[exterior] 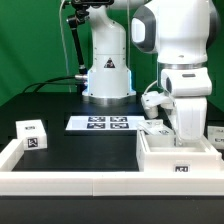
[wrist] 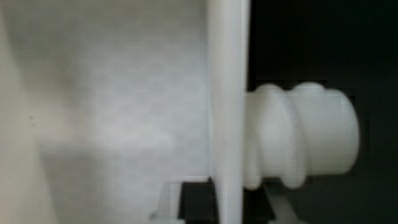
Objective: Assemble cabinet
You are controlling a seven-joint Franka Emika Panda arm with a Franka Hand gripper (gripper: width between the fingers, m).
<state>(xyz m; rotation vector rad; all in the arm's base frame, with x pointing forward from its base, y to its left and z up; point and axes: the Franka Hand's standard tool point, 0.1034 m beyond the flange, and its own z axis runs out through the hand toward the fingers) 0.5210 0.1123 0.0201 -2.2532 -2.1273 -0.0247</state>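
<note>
The cabinet (exterior: 176, 158) is a white open-topped box body with a small tag on its front, standing at the exterior view's right. My gripper (exterior: 178, 138) reaches down into it from above, and its fingertips are hidden behind the cabinet's wall. In the wrist view, a thin white wall of the cabinet (wrist: 228, 90) runs through the middle, very close. A ribbed white round knob (wrist: 302, 130) sticks out from one side of it. My gripper (wrist: 226, 206) shows only as two dark pads pressed tight against either side of that wall.
A small white tagged cube (exterior: 32, 133) sits at the exterior view's left. The marker board (exterior: 102, 123) lies in front of the arm's base (exterior: 107, 75). A low white rim (exterior: 60, 176) borders the table's front and left. Another white part (exterior: 215, 133) shows at the far right.
</note>
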